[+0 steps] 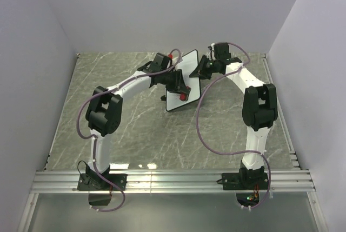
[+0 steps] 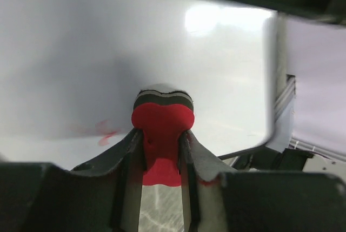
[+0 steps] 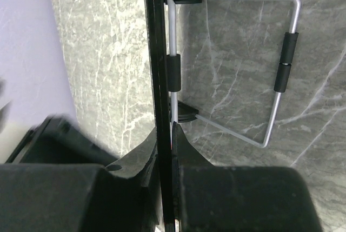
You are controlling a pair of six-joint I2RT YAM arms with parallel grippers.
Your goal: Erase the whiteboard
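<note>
Work surface: a tabletop [image 1: 227, 134] in a dark grey marble pattern with pale veining, matte finish.

Enclosure: plain pale walls on three sides, namely the back wall [image 1: 173, 10], left wall [image 1: 27, 91] and right wall [image 1: 321, 80], all unmarked and with a faint lilac cast.

Near edge: grooved aluminium rails [image 1: 173, 180] span the full width. A narrower metal strip [image 1: 278, 102] runs along the tabletop's right side. A dull grey panel [image 1: 173, 213] lies below the rails.

Lighting: even and diffuse (source out of view), with small bright reflections [image 1: 145, 165] just ahead of the rails.
</note>
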